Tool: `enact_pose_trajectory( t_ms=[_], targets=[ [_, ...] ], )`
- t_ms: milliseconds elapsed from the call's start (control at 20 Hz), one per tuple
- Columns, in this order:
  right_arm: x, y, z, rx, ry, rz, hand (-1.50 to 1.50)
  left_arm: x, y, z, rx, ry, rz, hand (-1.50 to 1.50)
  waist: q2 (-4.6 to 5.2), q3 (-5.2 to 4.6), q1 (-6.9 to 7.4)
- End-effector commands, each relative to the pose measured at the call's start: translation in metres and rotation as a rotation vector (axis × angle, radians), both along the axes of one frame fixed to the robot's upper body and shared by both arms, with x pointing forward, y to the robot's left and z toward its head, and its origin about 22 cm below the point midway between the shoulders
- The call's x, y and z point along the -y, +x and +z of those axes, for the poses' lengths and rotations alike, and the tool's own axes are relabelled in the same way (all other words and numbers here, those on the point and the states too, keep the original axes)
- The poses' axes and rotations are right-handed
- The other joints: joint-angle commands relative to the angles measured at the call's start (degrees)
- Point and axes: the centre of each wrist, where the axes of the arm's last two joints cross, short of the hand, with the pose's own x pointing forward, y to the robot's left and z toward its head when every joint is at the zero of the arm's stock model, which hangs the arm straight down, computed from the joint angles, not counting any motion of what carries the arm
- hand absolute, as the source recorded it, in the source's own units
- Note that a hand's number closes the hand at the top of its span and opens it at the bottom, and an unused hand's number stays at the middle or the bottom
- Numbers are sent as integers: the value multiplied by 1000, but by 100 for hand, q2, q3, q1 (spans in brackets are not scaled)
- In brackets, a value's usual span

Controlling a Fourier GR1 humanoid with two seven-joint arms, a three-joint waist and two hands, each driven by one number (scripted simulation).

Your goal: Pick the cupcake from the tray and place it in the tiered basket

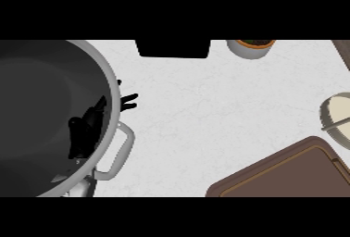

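Note:
The tiered basket (103, 74) is a large grey round bowl with a loop handle (120, 150), and it fills the left side of the head view. My left hand (87, 132) shows black at the basket's right rim, partly hidden by the bowl. Its fingers (130, 99) point up and to the right past the rim, straight, with nothing in them. A corner of the brown tray (294, 173) shows at the lower right. No cupcake is visible on the part of the tray in view or anywhere else. My right hand does not show.
A black block (173, 48) sits at the counter's far edge. Beside it stands a pale cup with a dark brown filling (252, 47). A cream round object (340, 120) is cut off by the right edge. White counter (205, 115) lies between basket and tray.

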Motion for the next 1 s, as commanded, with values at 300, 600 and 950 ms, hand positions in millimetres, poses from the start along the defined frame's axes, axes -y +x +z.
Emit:
enact_pose_trajectory(
  t_ms=[300, 600, 950],
  targets=[
    [48, -10, 22, 114, 368, -160, -150, -11, -2, -1, 127, -14, 51, 0, -20, 2, -99],
    [94, -57, 29, 123, 533, -337, -150, -5, -2, -2, 114, -19, 33, 0, 34, 19, -61],
    [123, -109, 17, 125, 627, -331, -150, -8, -4, 6, 121, -24, 62, 0, 35, 60, -209]
  ],
)
